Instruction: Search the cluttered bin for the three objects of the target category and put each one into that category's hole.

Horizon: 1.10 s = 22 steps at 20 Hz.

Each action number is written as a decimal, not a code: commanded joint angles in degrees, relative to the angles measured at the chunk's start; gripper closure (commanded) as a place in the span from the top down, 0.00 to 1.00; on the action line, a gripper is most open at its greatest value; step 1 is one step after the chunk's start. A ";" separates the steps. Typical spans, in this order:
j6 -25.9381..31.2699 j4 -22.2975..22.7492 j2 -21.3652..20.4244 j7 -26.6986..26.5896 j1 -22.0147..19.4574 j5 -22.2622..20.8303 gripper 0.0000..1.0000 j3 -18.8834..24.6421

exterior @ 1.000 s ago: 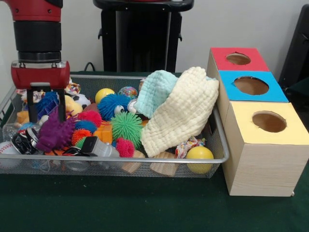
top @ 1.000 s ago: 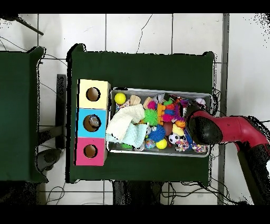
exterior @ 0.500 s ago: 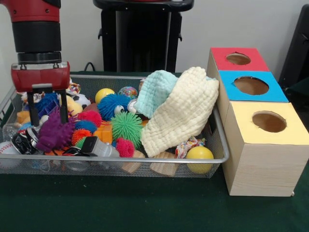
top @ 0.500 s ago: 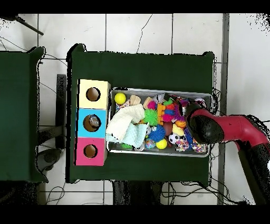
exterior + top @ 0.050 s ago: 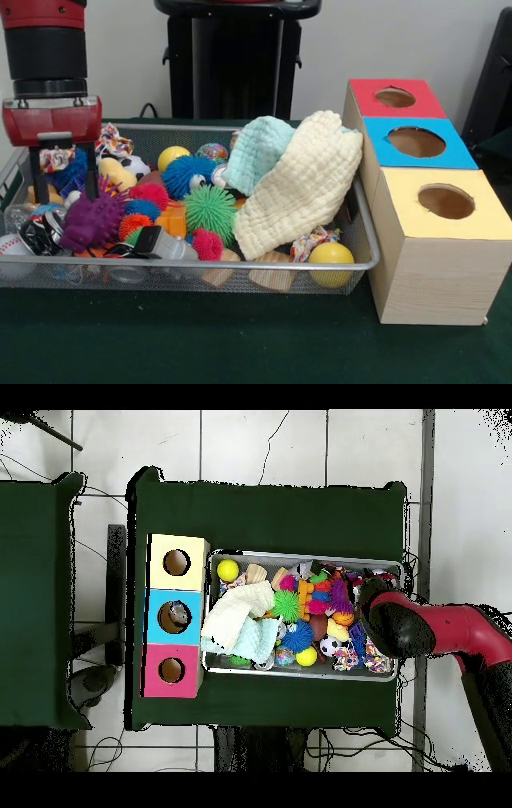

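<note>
Front view puts the gripper [image 5: 62, 196] over the left end of the wire bin [image 5: 240, 264], with its two black fingers [image 5: 34, 172] spread wide and clamped on nothing. I read that as a pose for reaching into the pile, with the jaws straddling the heap. A small knotted multicoloured toy [image 5: 54, 158] shows between the fingers, up near the palm, but I cannot tell whether it touches them or lies behind. Just below the tips sits a purple spiky toy [image 5: 90, 222], close against orange and pink spiky balls.

The task sentence does not name the category, so I cannot say which three things are wanted. If it is the spiky balls, several lie in the bin's left half and middle, among them a green spiky ball [image 5: 210, 208] and a blue spiky ball [image 5: 182, 174].

A cream cloth [image 5: 304, 184] and a mint cloth [image 5: 256, 152] are draped over the bin's right half and probably hide more toys. They lean towards the bin's right wall. A yellow ball [image 5: 331, 256] and a wooden block [image 5: 272, 276] lie at the bin's front right corner.

Just beside the bin's right end stand three boxes, topped with a red hole [image 5: 394, 97], a blue hole [image 5: 416, 142] and a yellow hole [image 5: 446, 202]. Overhead, the red arm [image 5: 430, 629] covers the bin's end farthest from the boxes.
</note>
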 commanded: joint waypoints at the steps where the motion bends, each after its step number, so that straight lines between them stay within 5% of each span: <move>1: 8.90 1.55 -0.94 -19.67 -0.96 0.81 1.00 3.54; 22: 4.68 -0.98 1.58 -13.57 2.01 -8.79 1.00 -3.33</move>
